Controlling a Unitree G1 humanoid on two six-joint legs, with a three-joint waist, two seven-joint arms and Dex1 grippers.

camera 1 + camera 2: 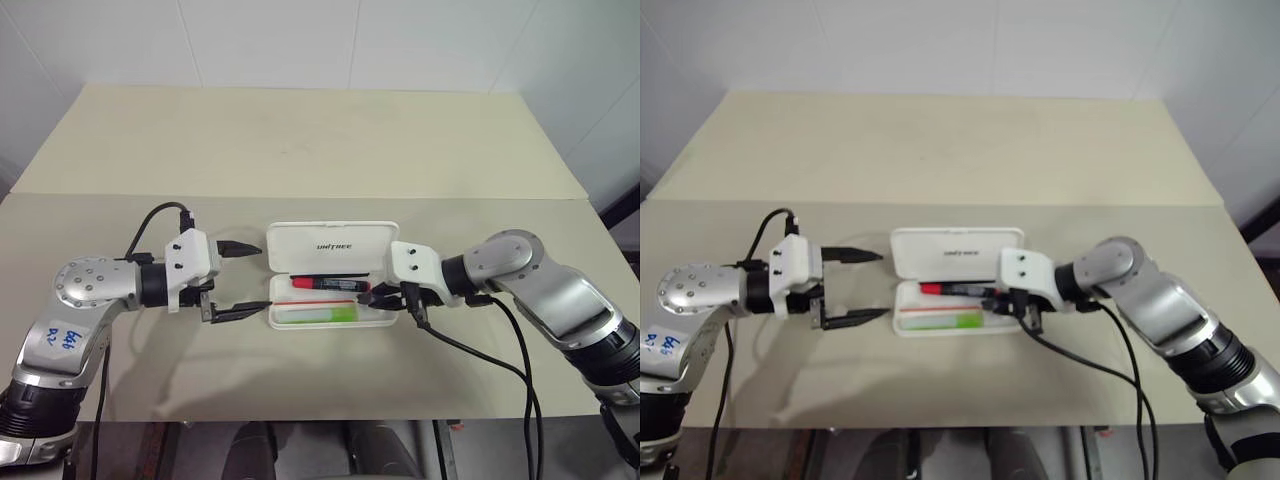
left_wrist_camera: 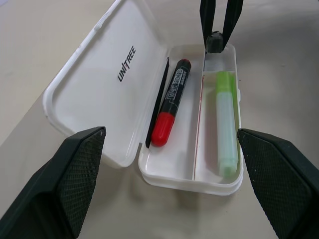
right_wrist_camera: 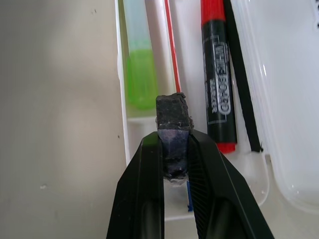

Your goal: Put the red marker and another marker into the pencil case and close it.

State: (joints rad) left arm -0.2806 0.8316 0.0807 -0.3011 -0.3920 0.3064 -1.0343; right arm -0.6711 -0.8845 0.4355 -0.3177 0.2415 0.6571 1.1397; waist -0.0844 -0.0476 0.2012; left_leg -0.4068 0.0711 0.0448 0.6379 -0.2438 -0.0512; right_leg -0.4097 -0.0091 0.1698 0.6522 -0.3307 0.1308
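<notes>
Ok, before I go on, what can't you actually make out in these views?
- What the small dark grey block clamped in the right hand is: its lower part sits between the fingers.
- Whether that block touches the white hard-shell pencil case: the hand covers the spot in both head views.
- The small print on the red-capped black marker: too small to read.

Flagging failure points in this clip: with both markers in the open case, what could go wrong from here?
The right gripper is shut on a small dark block over the pencil case; dropped inside, it may jam the lid. The red marker lies askew, so it might block closing. The open left gripper could push the case sideways.
</notes>
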